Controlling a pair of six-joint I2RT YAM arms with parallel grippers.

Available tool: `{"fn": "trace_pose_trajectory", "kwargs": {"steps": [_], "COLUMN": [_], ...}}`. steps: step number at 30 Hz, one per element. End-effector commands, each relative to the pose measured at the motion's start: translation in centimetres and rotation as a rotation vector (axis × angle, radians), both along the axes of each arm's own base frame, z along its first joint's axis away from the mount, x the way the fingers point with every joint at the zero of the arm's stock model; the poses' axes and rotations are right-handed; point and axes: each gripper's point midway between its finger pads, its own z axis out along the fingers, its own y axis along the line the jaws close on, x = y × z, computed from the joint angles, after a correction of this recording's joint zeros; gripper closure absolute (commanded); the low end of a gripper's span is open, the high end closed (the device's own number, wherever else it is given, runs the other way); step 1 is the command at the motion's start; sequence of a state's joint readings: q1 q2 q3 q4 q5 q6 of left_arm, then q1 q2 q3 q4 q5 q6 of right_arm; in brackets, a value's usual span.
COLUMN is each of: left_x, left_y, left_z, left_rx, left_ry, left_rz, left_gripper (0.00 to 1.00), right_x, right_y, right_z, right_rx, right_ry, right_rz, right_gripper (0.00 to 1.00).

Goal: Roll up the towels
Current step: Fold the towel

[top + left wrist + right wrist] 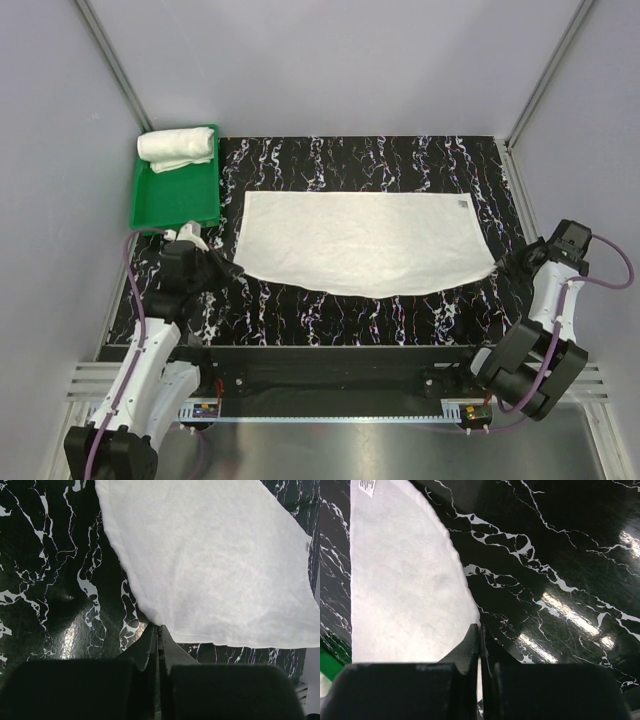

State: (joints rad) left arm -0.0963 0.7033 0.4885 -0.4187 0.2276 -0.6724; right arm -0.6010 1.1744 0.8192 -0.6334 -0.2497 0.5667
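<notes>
Towels first: the rolled towel (pixel 178 147) sits in the green tray (pixel 170 203) at the far left, so it looks done. The flat towel (pixel 360 242) lies spread out on the black table (pixel 330 157). The left gripper (pixel 230 268) and the right gripper (pixel 497 264) each pinch a near corner tight, probably so both can lift that edge together and start the roll.
</notes>
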Motion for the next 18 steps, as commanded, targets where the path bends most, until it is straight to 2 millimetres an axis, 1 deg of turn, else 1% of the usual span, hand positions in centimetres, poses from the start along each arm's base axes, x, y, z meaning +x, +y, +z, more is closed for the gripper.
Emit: {"fn": "trace_pose_trajectory", "kwargs": {"steps": [1, 3, 4, 5, 6, 7, 8, 9, 10, 11, 12, 13, 14, 15, 16, 17, 18], "left_x": [0.4, 0.9, 1.5, 2.0, 2.5, 3.3, 3.8, 4.9, 5.5, 6.0, 6.8, 7.6, 8.1, 8.9, 9.6, 10.1, 11.0], "left_y": [0.5, 0.6, 0.7, 0.7, 0.6, 0.6, 0.6, 0.4, 0.4, 0.4, 0.3, 0.3, 0.4, 0.4, 0.3, 0.3, 0.3], "left_z": [2.5, 2.7, 3.6, 3.9, 3.5, 4.7, 4.8, 5.1, 5.3, 5.4, 4.9, 5.9, 5.9, 5.5, 6.3, 6.4, 6.6], "left_rx": [0.034, 0.051, 0.061, 0.066, 0.070, 0.075, 0.079, 0.080, 0.082, 0.083, 0.087, 0.089, 0.093, 0.097, 0.098, 0.100, 0.101], "left_ry": [-0.038, -0.025, -0.042, -0.044, -0.015, -0.036, -0.031, -0.029, -0.027, -0.025, -0.006, -0.023, -0.022, -0.005, -0.019, -0.016, -0.015], "left_rz": [0.006, 0.007, 0.007, 0.003, -0.004, -0.005, -0.006, -0.010, -0.010, -0.009, -0.010, -0.007, -0.005, -0.002, -0.001, 0.002, 0.003], "left_gripper": [1.00, 1.00, 1.00, 1.00, 1.00, 1.00, 1.00, 1.00, 1.00, 1.00, 1.00, 1.00, 1.00, 1.00, 1.00, 1.00, 1.00], "right_x": [-0.2, 0.6, 1.0, 1.8, 2.3, 2.6, 3.4, 3.7, 4.2, 4.9, 5.2, 5.9, 6.4, 6.8, 7.5, 7.9, 8.4], "right_y": [0.2, 0.2, 0.3, 0.7, 0.6, 0.5, 0.1, 0.0, -0.1, -0.3, -0.3, -0.2, -0.2, -0.2, -0.5, -0.5, -0.5], "right_z": [0.3, 0.6, 0.6, 0.6, 0.6, -0.1, 0.6, 0.6, 0.2, 0.7, 0.6, 0.4, 0.5, 0.6, 0.7, 0.8, 0.9], "right_rx": [0.037, 0.059, 0.073, 0.110, 0.119, 0.144, 0.136, 0.138, 0.148, 0.141, 0.143, 0.146, 0.147, 0.145, 0.132, 0.127, 0.122], "right_ry": [-0.030, -0.054, -0.066, -0.080, -0.085, -0.068, -0.085, -0.084, -0.074, -0.085, -0.081, -0.075, -0.085, -0.087, -0.087, -0.089, -0.091], "right_rz": [-0.008, -0.005, 0.005, 0.030, 0.039, 0.043, 0.057, 0.061, 0.067, 0.075, 0.080, 0.091, 0.086, 0.086, 0.082, 0.083, 0.087], "right_gripper": [1.00, 1.00, 1.00, 1.00, 1.00, 1.00, 1.00, 1.00, 1.00, 1.00, 1.00, 1.00, 1.00, 1.00, 1.00, 1.00, 1.00]}}
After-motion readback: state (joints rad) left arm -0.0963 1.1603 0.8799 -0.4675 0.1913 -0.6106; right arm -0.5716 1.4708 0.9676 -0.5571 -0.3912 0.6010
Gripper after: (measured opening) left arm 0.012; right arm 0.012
